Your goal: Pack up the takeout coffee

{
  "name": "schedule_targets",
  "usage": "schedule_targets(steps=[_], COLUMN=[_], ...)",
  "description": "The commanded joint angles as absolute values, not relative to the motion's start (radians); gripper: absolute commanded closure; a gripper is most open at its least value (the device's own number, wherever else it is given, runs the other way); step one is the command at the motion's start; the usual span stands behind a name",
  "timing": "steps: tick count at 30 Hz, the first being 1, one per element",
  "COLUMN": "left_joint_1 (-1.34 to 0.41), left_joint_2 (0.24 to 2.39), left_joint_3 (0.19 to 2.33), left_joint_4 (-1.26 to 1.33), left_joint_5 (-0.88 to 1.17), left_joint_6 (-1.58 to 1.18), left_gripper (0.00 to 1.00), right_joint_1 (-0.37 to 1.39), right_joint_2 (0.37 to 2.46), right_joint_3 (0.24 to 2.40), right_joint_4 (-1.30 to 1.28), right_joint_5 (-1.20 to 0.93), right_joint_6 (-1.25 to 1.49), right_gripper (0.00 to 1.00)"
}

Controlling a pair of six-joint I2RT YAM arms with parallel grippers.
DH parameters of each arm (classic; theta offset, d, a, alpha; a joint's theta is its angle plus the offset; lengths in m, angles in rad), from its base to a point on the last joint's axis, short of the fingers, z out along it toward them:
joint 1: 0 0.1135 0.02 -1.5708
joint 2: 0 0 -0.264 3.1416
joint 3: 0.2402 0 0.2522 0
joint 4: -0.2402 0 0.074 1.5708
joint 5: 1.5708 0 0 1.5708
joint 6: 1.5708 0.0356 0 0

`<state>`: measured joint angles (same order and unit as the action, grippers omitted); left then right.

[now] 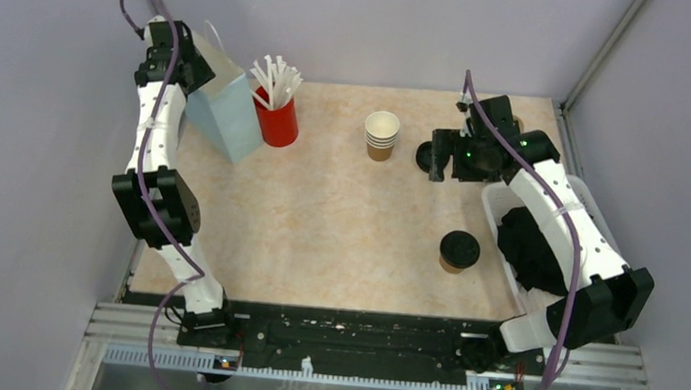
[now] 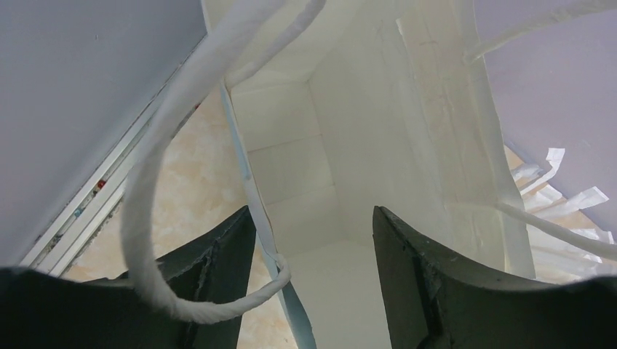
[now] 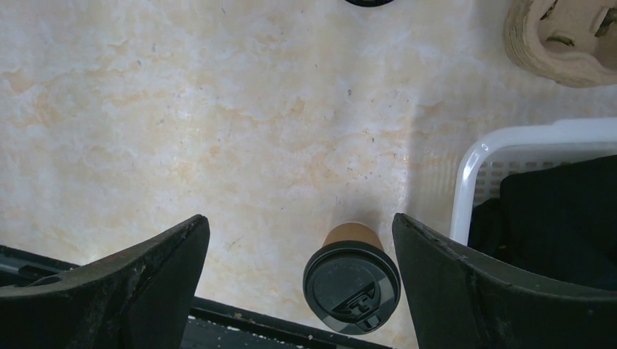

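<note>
Entry, takeout coffee (image 1: 459, 250): lid on, upright on the table at the lower right of the overhead frame, just beside the white basket (image 1: 497, 204); we count it as not yet packed

Entry, left gripper (image 2: 313, 222): fingers apart, astride one wall of the paper bag (image 1: 226, 114) at upper left, no pinch visible

Entry, right gripper (image 3: 298, 222): fingers wide apart, empty, well clear of the cup

Outstanding, in our judgement: grasp, carry, lower into bag

Only the left wrist view shows the bag's white inside, with nothing in it; only the right wrist view shows the lid's moulding

Plain lilac-grey walls (image 1: 357, 17), beige marbled tabletop (image 1: 320, 221), aluminium rail (image 1: 354, 373) at near edge — even light
</note>
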<state>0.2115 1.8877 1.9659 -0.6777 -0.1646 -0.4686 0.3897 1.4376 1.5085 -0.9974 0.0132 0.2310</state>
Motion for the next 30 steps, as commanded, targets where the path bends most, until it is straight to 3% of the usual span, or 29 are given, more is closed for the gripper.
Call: schedule_targets(steps=[1, 14, 30], left_joint_1=[0.206, 0.206, 0.206], left_joint_2=[1.835, 1.815, 1.645], left_joint_3=[1.936, 1.910, 1.752], left_joint_4=[-0.607, -0.601, -0.602], left_joint_5=[-0.183, -0.213, -0.237], left_joint_6=[-0.423, -0.389, -0.394], left_gripper=[0.34, 0.45, 0.89], right_joint_1=[0.379, 0.379, 0.379], right_joint_2=[1.429, 1.378, 1.234], right_joint_3=[1.541, 1.468, 1.375], right_joint_4=[-0.952, -0.932, -0.951], right_joint_5=[0.002, -0.043, -0.066], right_joint_6=[0.244, 0.304, 0.341], right_gripper=[0.05, 0.05, 0.05])
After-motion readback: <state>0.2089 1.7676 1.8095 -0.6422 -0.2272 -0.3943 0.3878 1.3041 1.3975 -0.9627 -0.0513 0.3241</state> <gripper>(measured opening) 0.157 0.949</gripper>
